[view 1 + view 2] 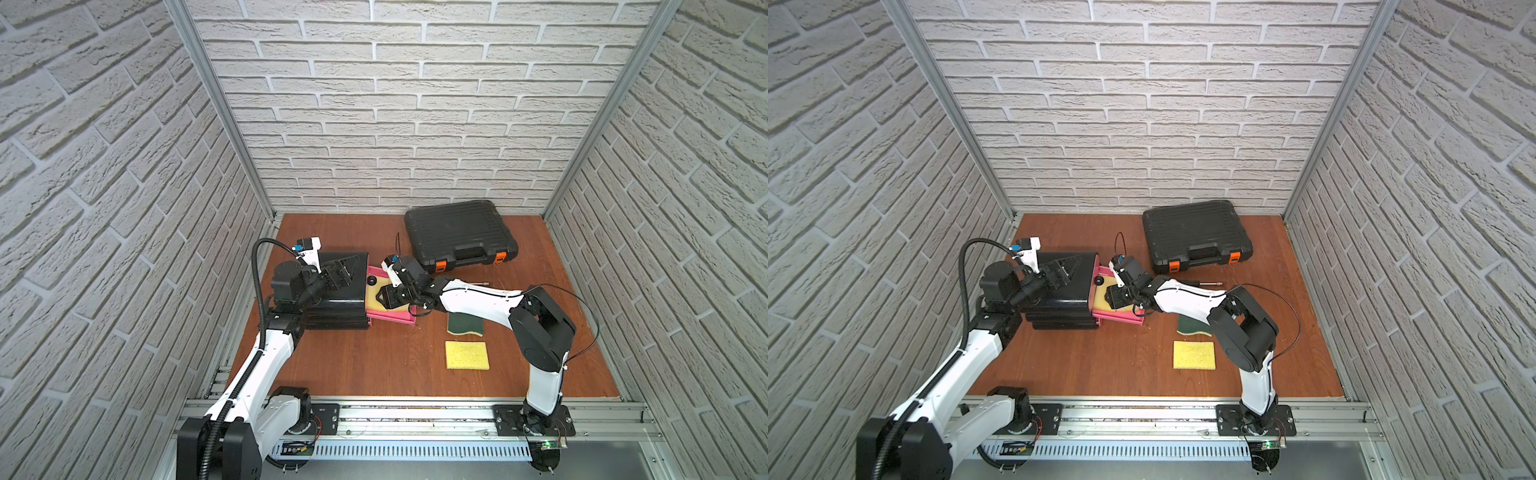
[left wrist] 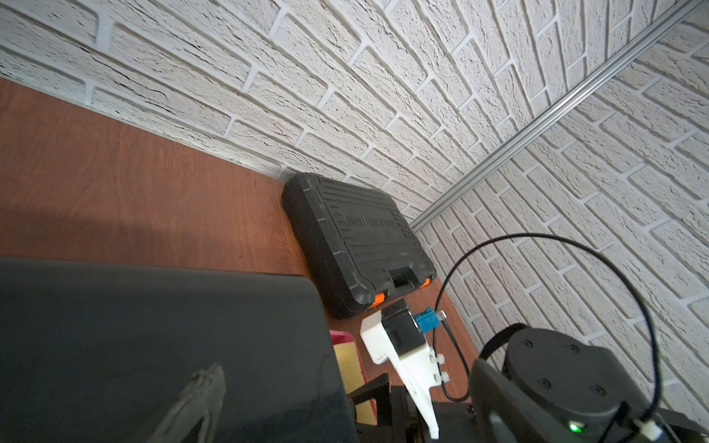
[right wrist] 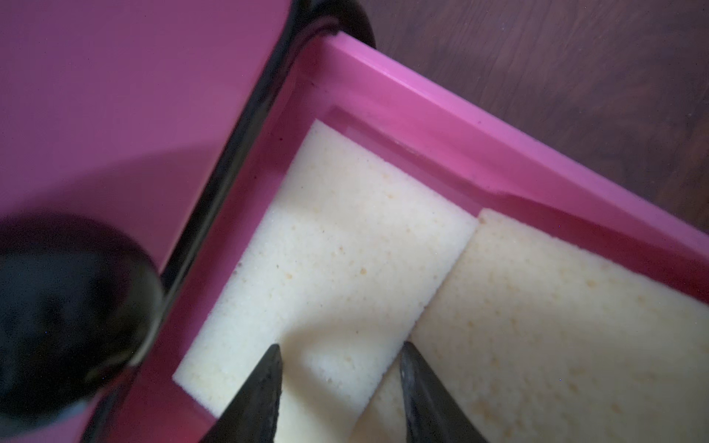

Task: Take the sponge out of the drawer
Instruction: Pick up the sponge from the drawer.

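The sponge (image 3: 345, 249) lies flat in the pulled-out pink drawer (image 3: 441, 126). Its long axis runs along the front of the black cabinet (image 1: 336, 307), one short end points into the drawer's far corner, and a second sponge (image 3: 556, 326) touches its outer long edge. The right gripper (image 3: 341, 345) reaches down into the drawer, jaws half closed and poised over the sponge's strip by that edge. The left gripper (image 1: 345, 272) sits over the cabinet top, jaws spread wide.

The drawer (image 1: 392, 318) is open from above; cabinet (image 1: 340, 307) and knob (image 1: 371, 281) crowd its inner edge.
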Robot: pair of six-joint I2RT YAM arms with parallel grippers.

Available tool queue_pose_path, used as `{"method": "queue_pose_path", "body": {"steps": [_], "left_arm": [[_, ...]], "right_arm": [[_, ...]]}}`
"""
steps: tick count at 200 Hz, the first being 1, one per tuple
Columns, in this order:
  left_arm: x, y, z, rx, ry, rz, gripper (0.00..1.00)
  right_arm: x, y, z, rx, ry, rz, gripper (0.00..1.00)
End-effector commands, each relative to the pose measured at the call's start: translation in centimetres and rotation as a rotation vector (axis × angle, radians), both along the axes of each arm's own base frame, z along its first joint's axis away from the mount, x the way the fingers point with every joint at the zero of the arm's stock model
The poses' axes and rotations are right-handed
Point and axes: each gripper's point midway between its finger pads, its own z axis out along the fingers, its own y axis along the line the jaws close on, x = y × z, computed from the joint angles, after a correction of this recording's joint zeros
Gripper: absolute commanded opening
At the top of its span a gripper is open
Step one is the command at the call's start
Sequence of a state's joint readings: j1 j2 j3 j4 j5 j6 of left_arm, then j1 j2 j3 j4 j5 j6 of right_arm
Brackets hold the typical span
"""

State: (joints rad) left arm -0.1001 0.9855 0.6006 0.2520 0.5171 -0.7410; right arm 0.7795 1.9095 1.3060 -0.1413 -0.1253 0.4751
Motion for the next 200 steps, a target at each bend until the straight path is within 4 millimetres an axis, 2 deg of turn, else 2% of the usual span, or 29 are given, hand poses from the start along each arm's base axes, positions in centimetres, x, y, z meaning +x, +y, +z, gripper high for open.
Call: {"method": "queue_pose_path", "body": {"steps": [1, 29, 88, 143, 156, 192, 200], "left_arm": [[-0.7, 0.5, -4.0, 0.012, 0.137, 0.015, 0.98], [-0.8, 0.5, -4.0, 0.012, 0.135, 0.015, 0.98], [-0.8, 0.5, -4.2, 0.012, 0.139, 0.017, 0.98], [-0.9, 0.6, -4.2, 0.011, 0.137, 0.019, 0.98], [-0.9, 0.5, -4.2, 0.012, 0.137, 0.018, 0.98], [-1.0, 0.6, -4.1, 0.010, 0.136, 0.018, 0.98], [-1.0, 0.6, -4.0, 0.009, 0.132, 0.019, 0.98]], "right_arm": [[-0.2, 1.8, 0.5, 0.028, -0.011, 0.036, 0.49], [-0.2, 2.1, 0.0, 0.030, -0.003, 0.038, 0.49], [-0.3, 1.8, 0.8, 0.035, -0.027, 0.028, 0.51], [-0.3, 2.3, 0.2, 0.040, -0.004, 0.038, 0.51], [-0.2, 2.5, -0.1, 0.038, 0.001, 0.039, 0.44], [-0.1, 2.2, -0.5, 0.024, 0.003, 0.026, 0.10], [-0.1, 2.1, -0.5, 0.022, 0.000, 0.025, 0.07]]}}
